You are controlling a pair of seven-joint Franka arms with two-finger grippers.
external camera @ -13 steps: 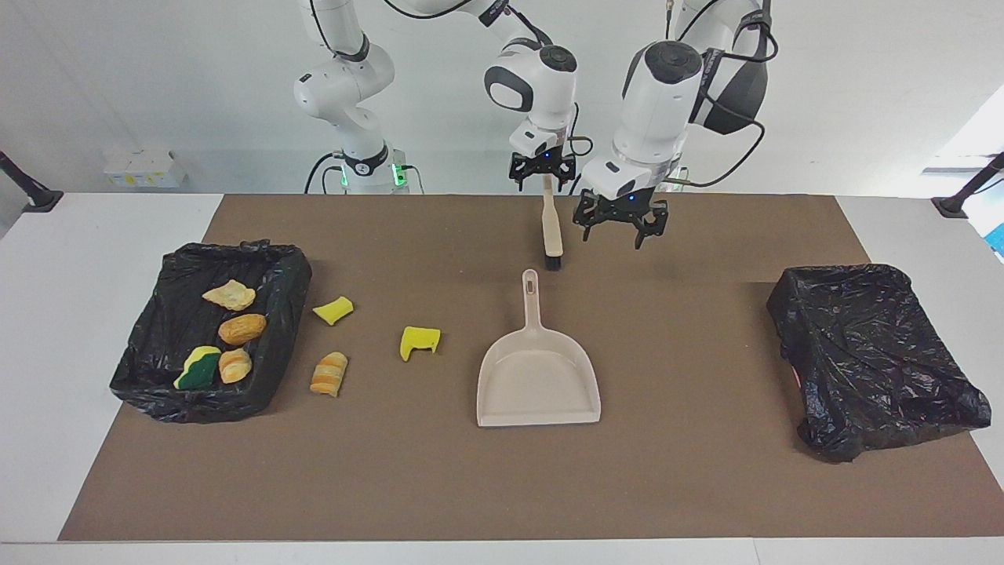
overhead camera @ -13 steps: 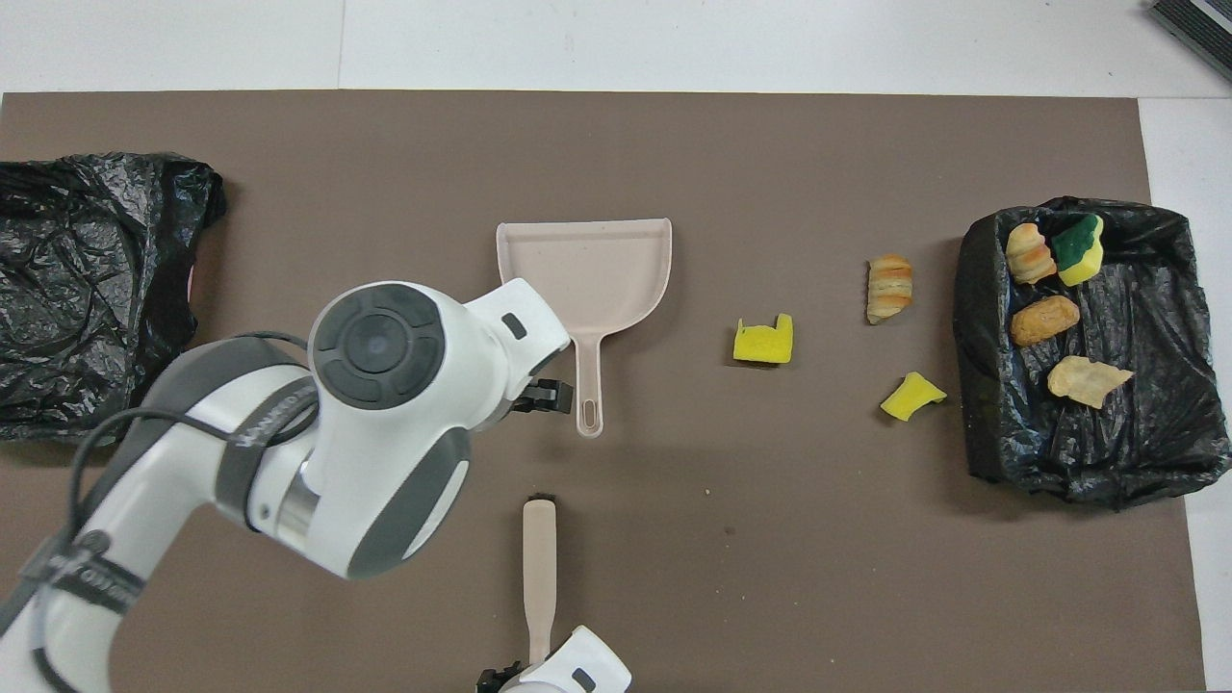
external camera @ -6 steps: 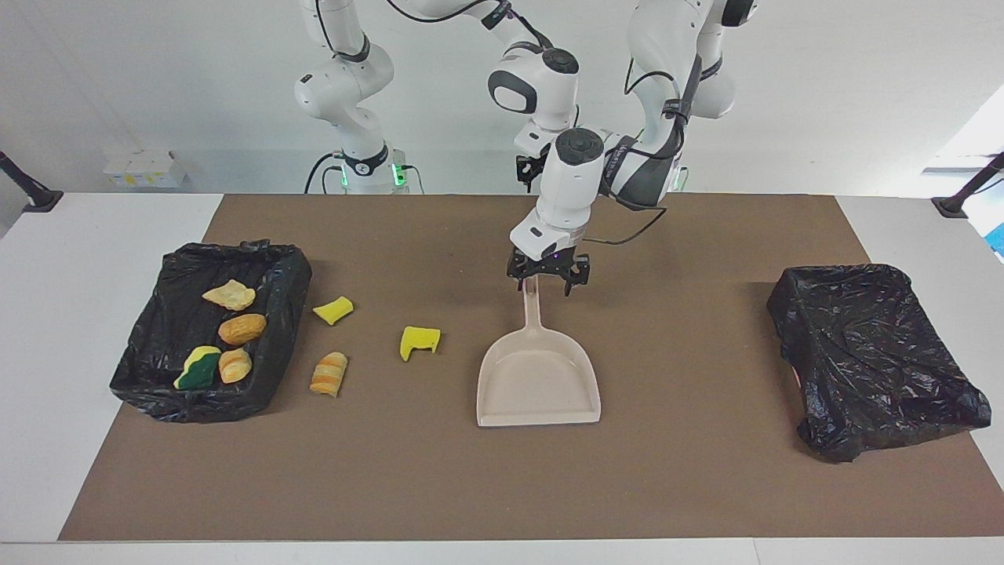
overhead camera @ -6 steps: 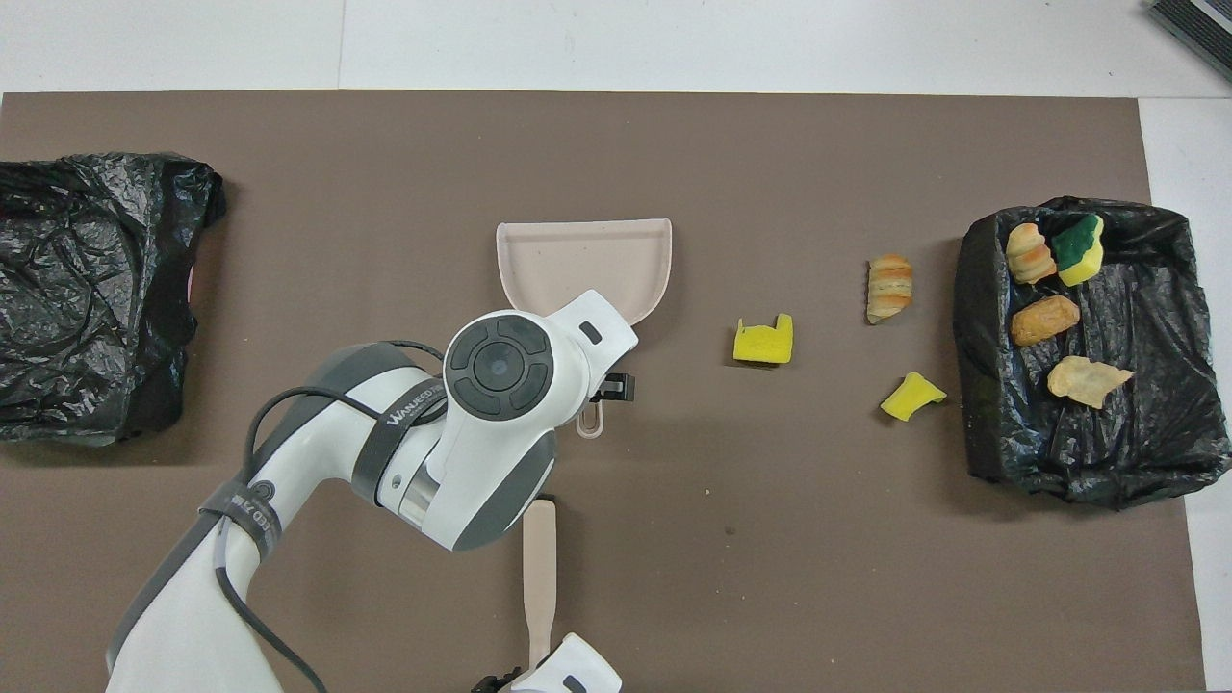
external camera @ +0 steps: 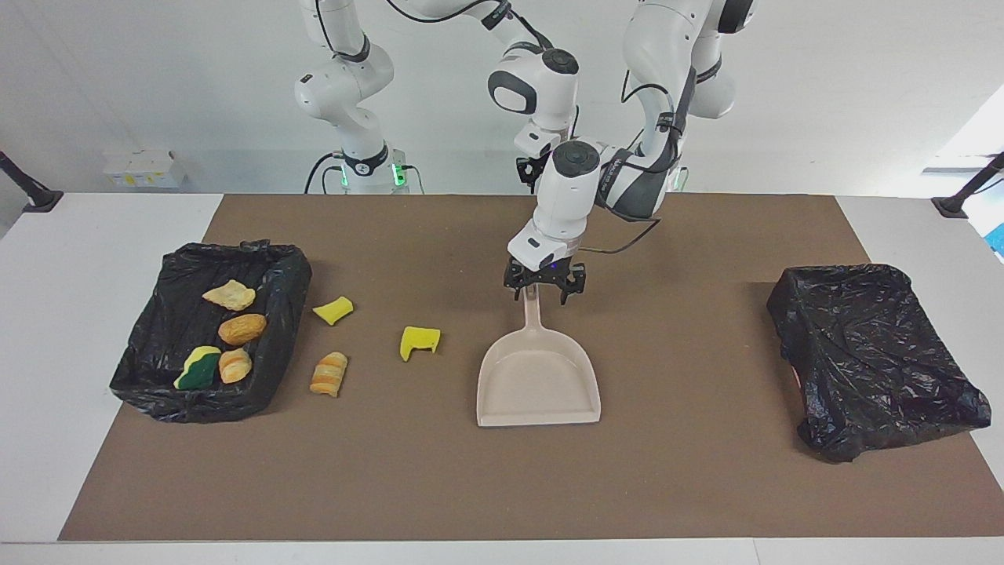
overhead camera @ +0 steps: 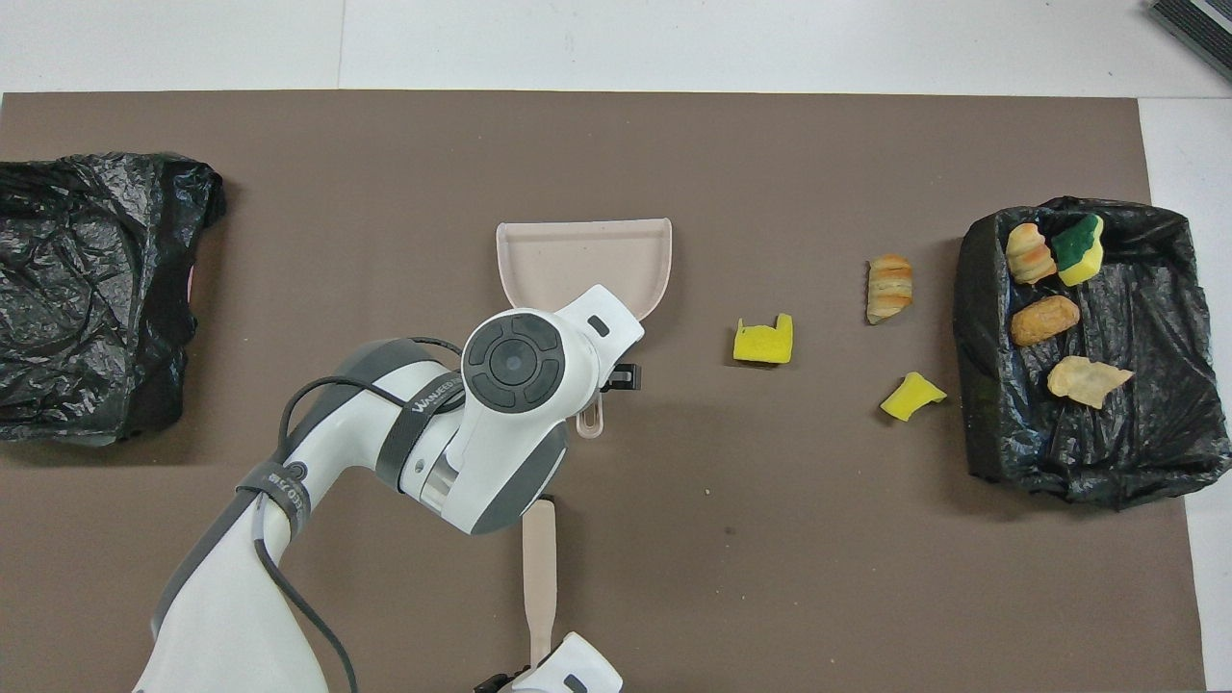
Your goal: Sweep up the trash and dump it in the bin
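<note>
- The dustpan (external camera: 538, 375) lies flat on the tabletop (external camera: 706, 486), long axis running toward the robots, handle nearest them, mouth pointing away.
- The left gripper (external camera: 544, 284) straddles the handle's tip, fingers spread.
- The right gripper (external camera: 536, 168), its state unclear, is at the brush (overhead camera: 539, 577) handle, nearer the robots than the dustpan.
- Three pieces of trash (external camera: 420, 341) lie beside the dustpan; four sit in the lined bin (external camera: 278, 267).

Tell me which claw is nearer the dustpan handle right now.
Left. The left claw is down at the top of the dustpan handle, straddling it. The right claw is by the brush, nearer the robots.
</note>
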